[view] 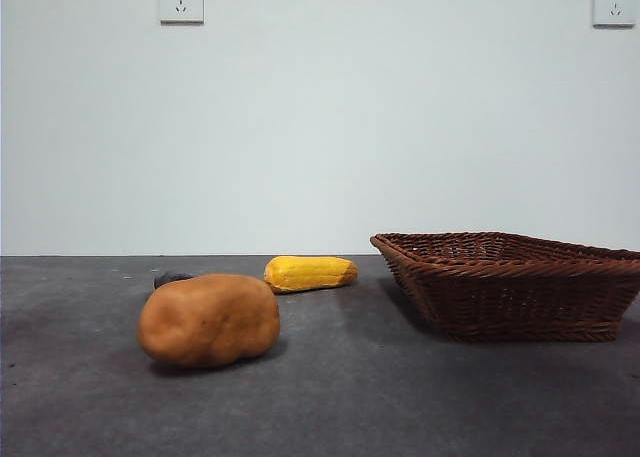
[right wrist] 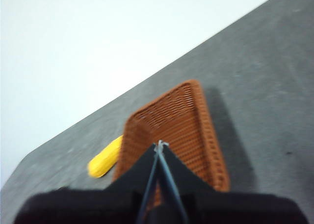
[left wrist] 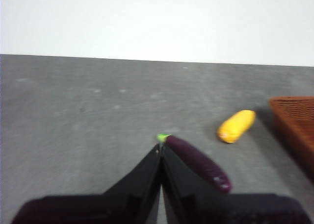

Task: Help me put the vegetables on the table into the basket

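Dark grey matte surface (view: pixel 400 397) carries an orange-brown potato-like lump (view: pixel 209 319), a yellow corn cob (view: pixel 310 273) and a brown wicker basket (view: pixel 510 287), all apart. Both grippers' fingers, left (left wrist: pixel 160 148) and right (right wrist: pixel 159 146), are pressed together, holding nothing.

Both arms move, the left hand (left wrist: pixel 160 150) and right hand (right wrist: pixel 160 146) closed, holding nothing.

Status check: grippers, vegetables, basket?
Left gripper and right gripper shut, empty, both aloft. Orange-brown potato lump, yellow corn cob, dark purple eggplant on table. Brown wicker basket unobstructed.
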You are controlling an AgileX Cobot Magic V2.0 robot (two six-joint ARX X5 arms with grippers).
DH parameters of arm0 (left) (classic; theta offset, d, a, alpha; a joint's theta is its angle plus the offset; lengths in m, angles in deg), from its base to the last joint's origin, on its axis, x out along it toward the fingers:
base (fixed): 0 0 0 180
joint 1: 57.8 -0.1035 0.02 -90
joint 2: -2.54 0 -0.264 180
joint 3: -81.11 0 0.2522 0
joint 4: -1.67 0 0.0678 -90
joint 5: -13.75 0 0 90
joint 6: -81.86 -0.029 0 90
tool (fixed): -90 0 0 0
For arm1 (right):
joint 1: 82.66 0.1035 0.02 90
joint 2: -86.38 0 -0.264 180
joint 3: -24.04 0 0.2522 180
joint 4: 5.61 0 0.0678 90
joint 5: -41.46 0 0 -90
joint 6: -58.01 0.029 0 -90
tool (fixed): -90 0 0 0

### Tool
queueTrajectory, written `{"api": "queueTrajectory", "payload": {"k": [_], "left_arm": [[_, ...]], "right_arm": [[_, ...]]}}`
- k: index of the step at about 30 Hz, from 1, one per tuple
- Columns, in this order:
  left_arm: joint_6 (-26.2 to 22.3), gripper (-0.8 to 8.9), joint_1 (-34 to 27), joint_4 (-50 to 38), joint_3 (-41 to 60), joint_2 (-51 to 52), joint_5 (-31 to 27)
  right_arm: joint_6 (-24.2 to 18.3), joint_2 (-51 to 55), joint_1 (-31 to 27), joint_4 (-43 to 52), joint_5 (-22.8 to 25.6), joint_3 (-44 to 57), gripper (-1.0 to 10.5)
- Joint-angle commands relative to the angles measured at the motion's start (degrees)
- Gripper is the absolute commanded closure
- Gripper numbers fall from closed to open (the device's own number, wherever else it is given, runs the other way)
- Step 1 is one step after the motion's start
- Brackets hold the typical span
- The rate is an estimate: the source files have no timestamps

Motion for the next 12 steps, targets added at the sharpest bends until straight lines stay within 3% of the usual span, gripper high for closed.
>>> {"api": "queueTrajectory", "payload": {"k": [1, 9, 12], "left_arm": [[0.61, 8.18, -0.17, 2.89, -4.46, -3.3, 3.58], [0.61, 8.17, -0.17, 12.68, -11.91, -12.94, 11.56], [0.55, 8.17, -0.17, 17.33, -14.16, -16.72, 14.97]], "right_arm": [[0.17, -3.74, 0.02, -3.28, -2.21, -4.61, 9.5], [0.44, -12.17, 0.02, -14.99, -2.58, -14.47, 9.5], [-1.01, -15.23, 0.02, -16.9, -5.22, -16.48, 9.5]]}}
